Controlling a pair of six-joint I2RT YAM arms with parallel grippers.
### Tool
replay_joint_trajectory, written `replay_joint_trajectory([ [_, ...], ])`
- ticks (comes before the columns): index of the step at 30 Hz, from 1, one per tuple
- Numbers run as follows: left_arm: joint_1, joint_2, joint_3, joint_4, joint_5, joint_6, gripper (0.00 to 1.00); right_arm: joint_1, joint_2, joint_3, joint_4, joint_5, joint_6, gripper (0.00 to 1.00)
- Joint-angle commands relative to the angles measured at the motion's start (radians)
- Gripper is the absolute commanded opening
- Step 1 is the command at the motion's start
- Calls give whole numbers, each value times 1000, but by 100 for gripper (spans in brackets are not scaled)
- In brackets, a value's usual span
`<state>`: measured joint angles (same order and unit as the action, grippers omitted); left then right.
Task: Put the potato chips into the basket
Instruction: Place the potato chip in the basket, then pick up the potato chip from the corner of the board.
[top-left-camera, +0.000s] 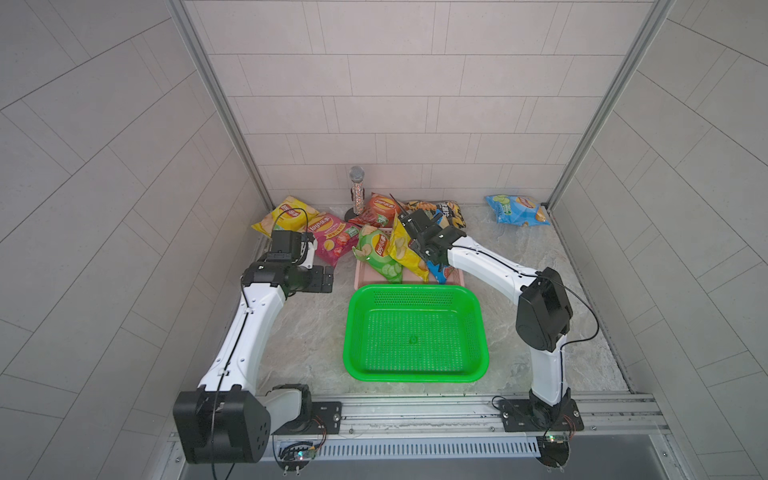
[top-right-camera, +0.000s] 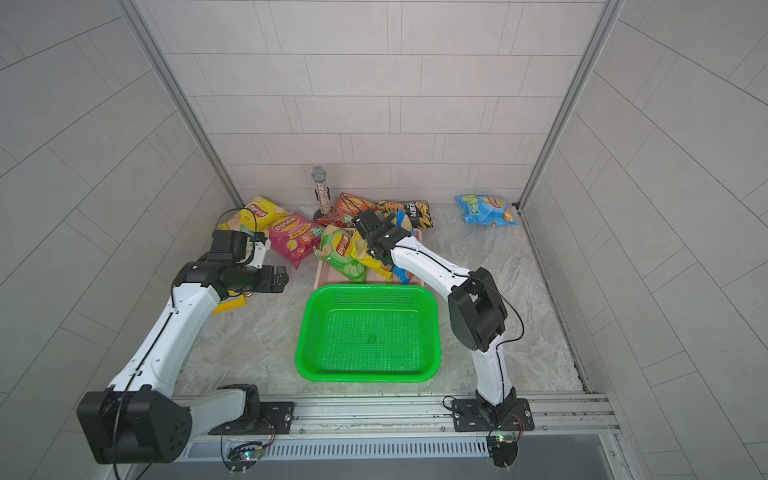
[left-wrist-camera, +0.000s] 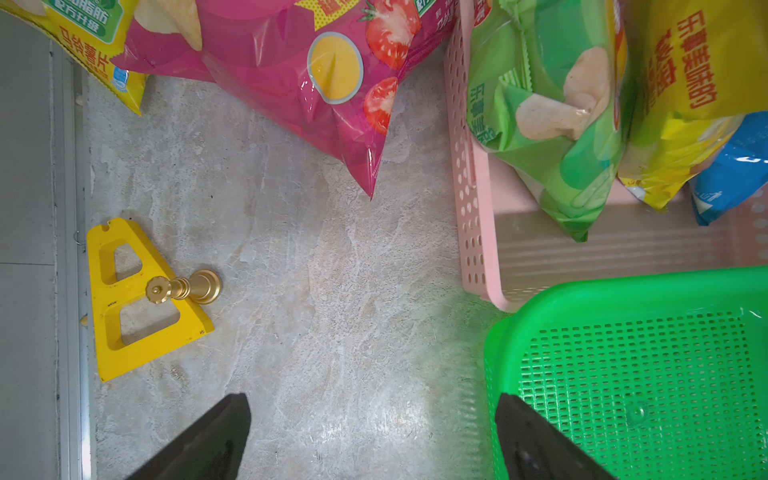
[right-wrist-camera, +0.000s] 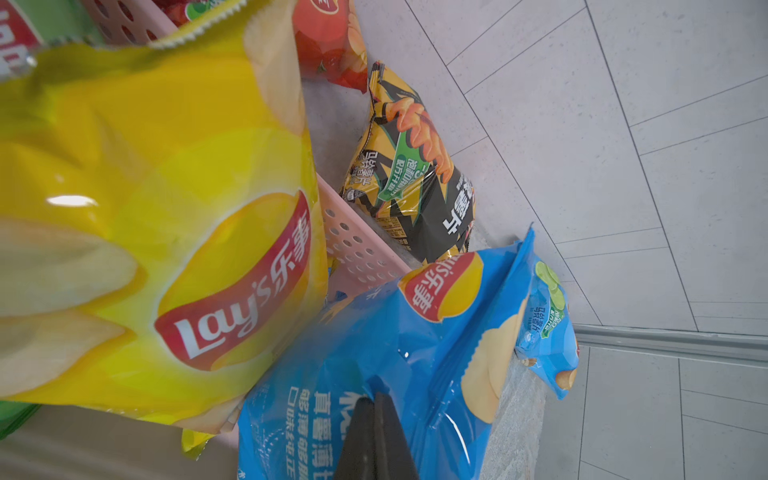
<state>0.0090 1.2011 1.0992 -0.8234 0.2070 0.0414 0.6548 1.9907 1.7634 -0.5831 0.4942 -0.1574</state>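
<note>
The green basket (top-left-camera: 415, 376) (top-right-camera: 365, 376) stands empty at the front centre. Potato chips bags lie behind it. A green one (top-left-camera: 378, 253), a yellow one (right-wrist-camera: 166, 208) and a blue one (right-wrist-camera: 374, 332) sit in a pink tray (top-left-camera: 360, 279). Yellow (top-left-camera: 282, 216), magenta (left-wrist-camera: 291, 83), red (top-left-camera: 380, 210), black (right-wrist-camera: 415, 187) and light-blue (top-left-camera: 517, 210) bags lie on the table. My right gripper (right-wrist-camera: 376, 397) (top-left-camera: 428, 224) is shut, pinching the foil of the blue bag. My left gripper (left-wrist-camera: 374, 399) (top-left-camera: 328, 279) hangs open and empty beside the basket's left corner.
A glittery microphone (top-left-camera: 356, 191) stands on a black base by the back wall. A yellow triangular piece (left-wrist-camera: 124, 299) with a gold knob (left-wrist-camera: 183, 287) lies near the left wall. Walls close in the left, back and right sides.
</note>
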Motion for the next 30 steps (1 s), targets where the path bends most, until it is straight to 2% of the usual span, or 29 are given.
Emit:
replay_joint_trajectory([
  [1,7,0,-12,3,4,-1,100,2,-8,6,-3,-2,10,8],
  [3,8,3,-15,4,6,0,100,-1,-34,12,-21,-11,30,25],
  [7,8,2,-6,-4,10,8,100,-20,-112,26,-62,-89,94,47],
  [9,10,2,3,-8,9,12,100,-37,-157,39,-93,-153,134,61],
  [16,11,-3,19,-24,32,50,100,-179,-251,95,-206,-474,350,70],
  [20,13,-8,-17,-7,135,37,100,-343,-274,50,-212,-675,539,71],
  [22,12,-5,-47,0,205,47,100,-420,-289,-5,-175,-730,611,71],
  [27,13,2,-87,13,175,77,100,-563,-275,-114,-59,-706,731,71],
  [30,12,18,-90,14,176,84,100,-572,-211,-74,-64,-523,726,71],
])
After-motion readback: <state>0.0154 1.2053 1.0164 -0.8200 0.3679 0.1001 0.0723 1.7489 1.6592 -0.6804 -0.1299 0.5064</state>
